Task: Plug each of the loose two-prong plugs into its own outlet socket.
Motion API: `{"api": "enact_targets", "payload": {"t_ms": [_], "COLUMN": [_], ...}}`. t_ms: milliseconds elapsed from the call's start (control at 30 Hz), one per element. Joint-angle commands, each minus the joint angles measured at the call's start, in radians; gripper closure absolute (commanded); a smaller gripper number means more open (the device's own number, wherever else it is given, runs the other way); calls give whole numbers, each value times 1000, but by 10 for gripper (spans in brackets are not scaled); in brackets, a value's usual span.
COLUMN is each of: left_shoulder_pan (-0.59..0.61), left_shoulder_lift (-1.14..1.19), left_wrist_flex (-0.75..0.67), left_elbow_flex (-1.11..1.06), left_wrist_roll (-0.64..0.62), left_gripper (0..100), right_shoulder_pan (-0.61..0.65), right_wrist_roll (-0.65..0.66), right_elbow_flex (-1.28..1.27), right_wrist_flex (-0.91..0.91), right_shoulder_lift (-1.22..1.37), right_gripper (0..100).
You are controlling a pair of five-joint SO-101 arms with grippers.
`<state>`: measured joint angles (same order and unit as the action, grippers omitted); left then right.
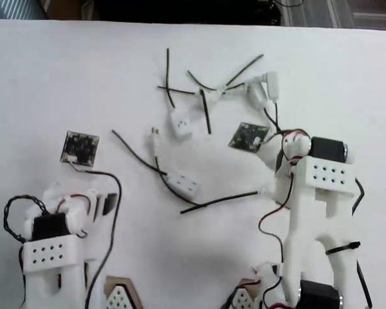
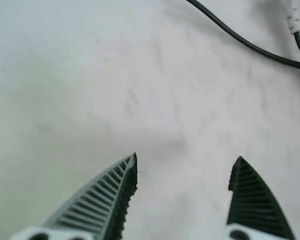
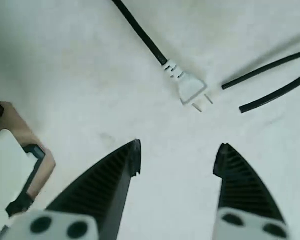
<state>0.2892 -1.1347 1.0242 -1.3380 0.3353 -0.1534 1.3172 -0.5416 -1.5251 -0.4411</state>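
right end effector (image 3: 179,150), spread wide, hangs near the white plug (image 3: 189,89), which looks light, hard and slick. pinch its flat body behind the prongs (image 3: 202,103); the cord (image 3: 140,30) may tug.

The left arm (image 1: 51,225) sits folded near the tabletop's front left corner, the left gripper (image 2: 184,172) held just above the surface, jaws spread. The right arm (image 1: 318,177) stretches from the front edge toward the middle, the right gripper (image 3: 176,155) gaping too.
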Motion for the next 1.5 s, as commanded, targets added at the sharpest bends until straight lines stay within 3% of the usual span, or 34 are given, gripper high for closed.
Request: {"api": "enact_targets", "payload": {"t_ms": [0, 567, 767, 967, 1300, 1467], "left_shoulder_pan": [7, 5, 5, 5, 5, 5], "left_shoulder_lift": [-16, -16, -16, -16, -16, -16], "left_wrist_flex": [-17, -15, -12, -12, -12, -12], "left_elbow_flex": [2, 0, 0, 0, 0, 0], "left_wrist_roll": [2, 44, 46, 46, 46, 46], "left_gripper": [710, 710, 710, 710, 710, 710], "right_shoulder_pan": [5, 90, 65, 21, 21, 19], "right_wrist_roll": [84, 97, 97, 97, 97, 97], "right_elbow_flex": [5, 8, 11, 11, 6, 6], "right_wrist_flex": [54, 282, 366, 371, 380, 430], "right_shoulder_lift": [64, 354, 455, 453, 570, 590], "right_gripper": [743, 748, 842, 782, 781, 933]}}
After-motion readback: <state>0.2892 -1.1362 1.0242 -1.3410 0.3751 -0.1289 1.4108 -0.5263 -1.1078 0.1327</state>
